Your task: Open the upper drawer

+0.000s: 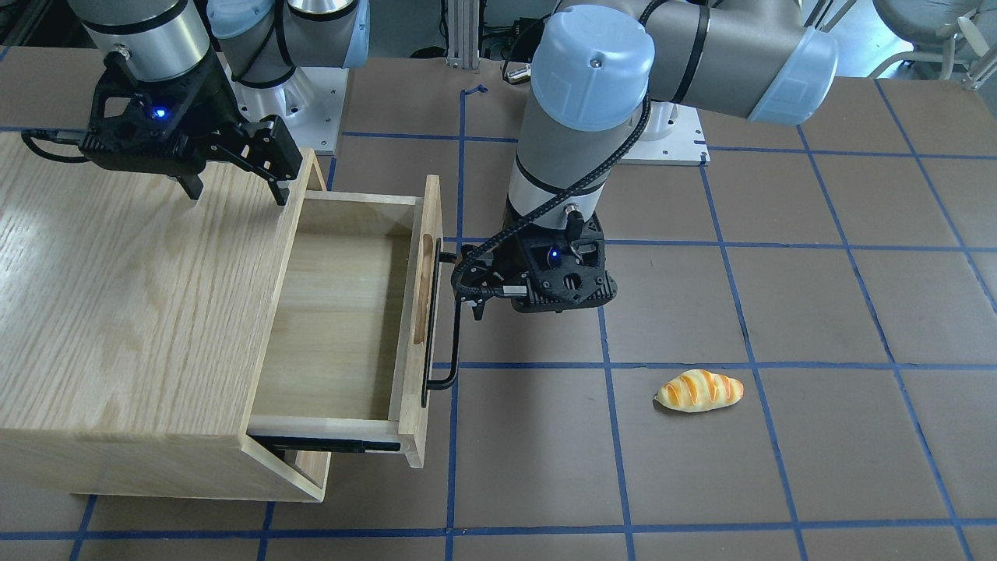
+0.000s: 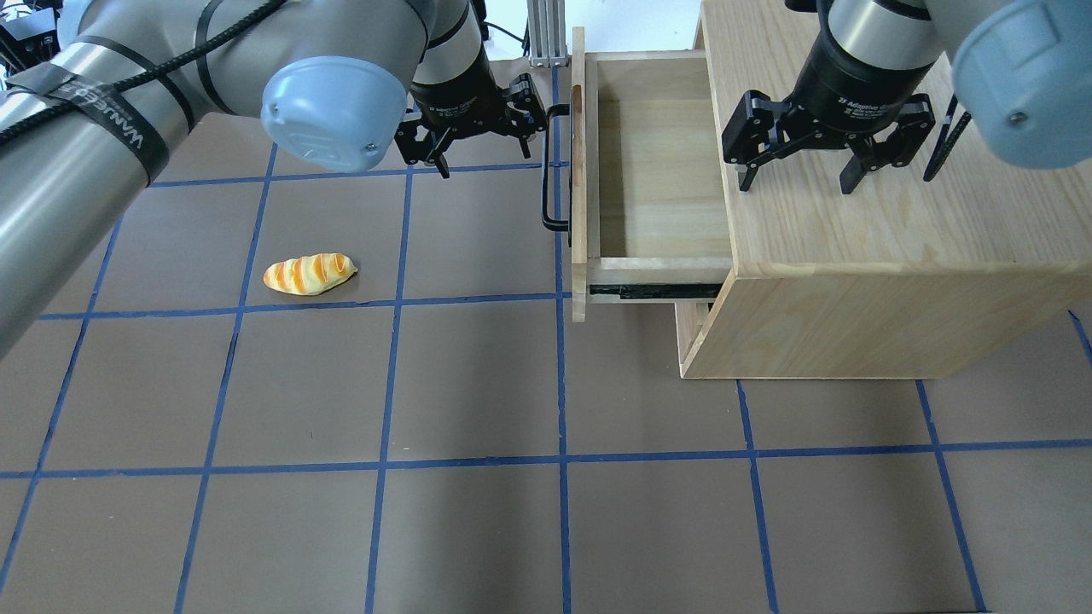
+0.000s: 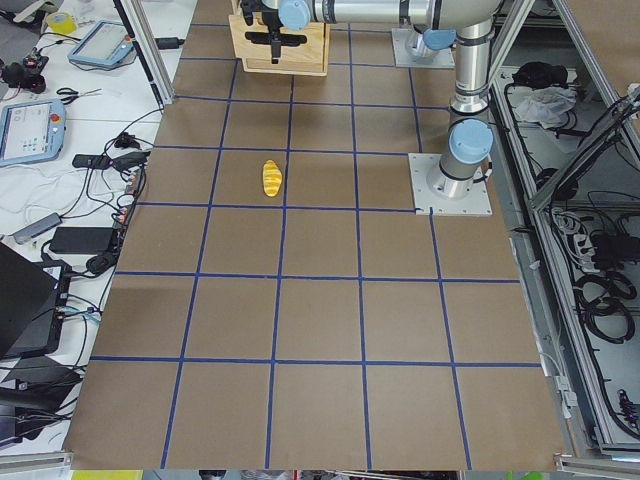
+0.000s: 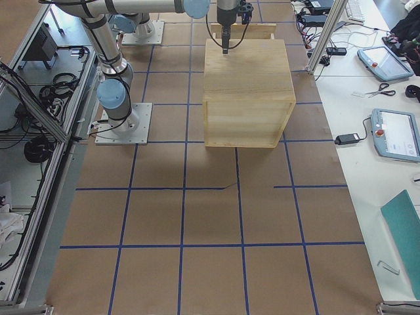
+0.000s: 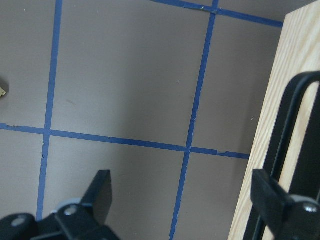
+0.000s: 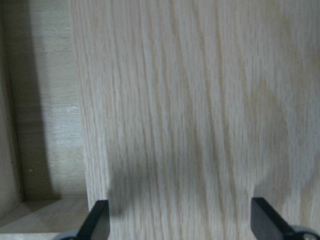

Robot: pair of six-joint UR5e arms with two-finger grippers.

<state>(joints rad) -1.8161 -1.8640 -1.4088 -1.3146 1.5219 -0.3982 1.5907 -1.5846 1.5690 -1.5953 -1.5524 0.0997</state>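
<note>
A brown table top (image 2: pixel 478 529) gridded with blue tape (image 2: pixel 560 384) spreads beneath the left gripper (image 2: pixel 484 160) and the right gripper (image 2: pixel 796 183); the light is even, shadows soft. Well out ahead of both, along the table's far edge, a white bench (image 3: pixel 30 190) bears pendants (image 3: pixel 30 130), scissors (image 3: pixel 68 96), cables (image 3: pixel 110 165); behind them runs an aluminium frame rail (image 3: pixel 535 300).

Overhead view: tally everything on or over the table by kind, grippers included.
cabinet: 1
upper drawer: 1
bread roll: 1
grippers: 2 (left gripper, right gripper)
Total: 5
</note>
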